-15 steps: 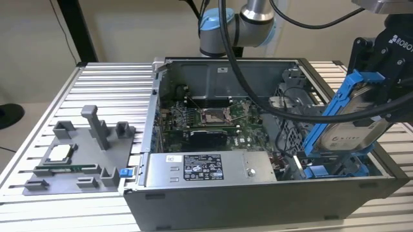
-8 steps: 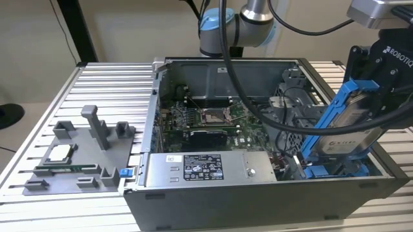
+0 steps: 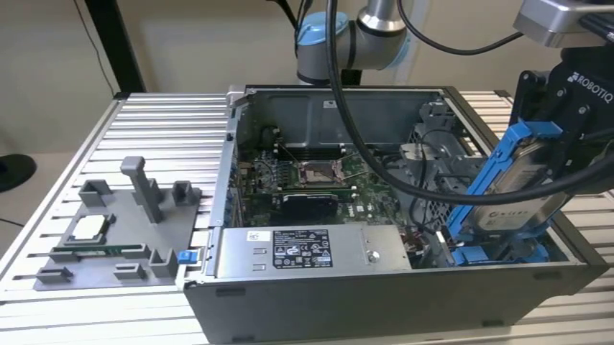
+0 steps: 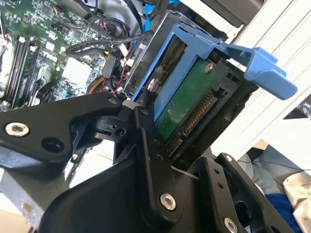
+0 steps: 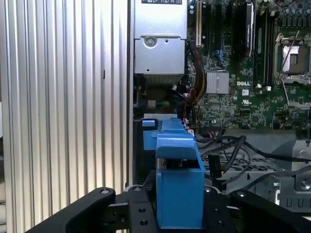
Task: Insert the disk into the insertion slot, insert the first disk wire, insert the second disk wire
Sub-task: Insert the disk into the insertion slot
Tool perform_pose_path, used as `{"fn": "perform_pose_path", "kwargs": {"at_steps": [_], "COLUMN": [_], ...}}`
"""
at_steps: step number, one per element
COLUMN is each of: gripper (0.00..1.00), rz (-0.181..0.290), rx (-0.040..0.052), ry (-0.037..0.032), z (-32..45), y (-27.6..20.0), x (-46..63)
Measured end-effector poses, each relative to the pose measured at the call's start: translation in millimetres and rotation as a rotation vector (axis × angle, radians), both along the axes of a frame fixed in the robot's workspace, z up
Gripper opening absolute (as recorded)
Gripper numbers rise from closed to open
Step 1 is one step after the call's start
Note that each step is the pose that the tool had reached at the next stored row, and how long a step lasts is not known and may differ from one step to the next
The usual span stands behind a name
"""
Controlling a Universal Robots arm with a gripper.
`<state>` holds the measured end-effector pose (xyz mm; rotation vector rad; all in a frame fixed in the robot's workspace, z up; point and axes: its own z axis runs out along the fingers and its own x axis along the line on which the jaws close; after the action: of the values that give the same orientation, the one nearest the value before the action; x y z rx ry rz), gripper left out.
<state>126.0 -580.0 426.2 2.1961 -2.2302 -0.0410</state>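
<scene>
So the pincer [image 3: 537, 133] is clamped shut on the disk [image 3: 523, 198], gripping it by the top end of its blue carrier frame [image 3: 494, 180]; the disk is held steeply tilted with its white label showing. Its lower end is down inside the open computer case [image 3: 384, 302], at the corner on the exterior view's right, right at the insertion slot [image 3: 504, 253] with its blue rails; the upper end pokes up above the case rim, so it's not lying flat in the bay. I can't tell whether the bottom edge actually touches the rails.

In the second wrist view the black fingers [image 4: 150, 145] sit on either side of the disk's end; you can see the green circuit board on its underside and the row of connector contacts. In the first wrist view the blue frame sits squarely between the two fingers, with the case interior beyond it.

Other stuff: a grey labelled power supply box [image 3: 302, 251] runs along the near wall of the case; the motherboard [image 3: 307, 180] lies in the middle; a bundle of black wires [image 3: 436, 194] lies between the board and the slot. The case stands on a ribbed metal tabletop [image 3: 154, 122]; a grey fixture tray [image 3: 125, 237] sits at the exterior view's left, well apart from the disk.
</scene>
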Motion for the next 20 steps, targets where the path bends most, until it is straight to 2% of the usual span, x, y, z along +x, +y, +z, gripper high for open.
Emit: {"fn": "perform_pose_path", "kwargs": {"at_steps": [10, 20], "gripper": [0.0, 0.0], "rz": [0.012, 0.015], "rx": [0.0001, 0.0003], "ry": [-0.0005, -0.0005], "z": [-5.7, -21.4], "y": [0.1, 2.8], "x": [0.6, 4.0]}}
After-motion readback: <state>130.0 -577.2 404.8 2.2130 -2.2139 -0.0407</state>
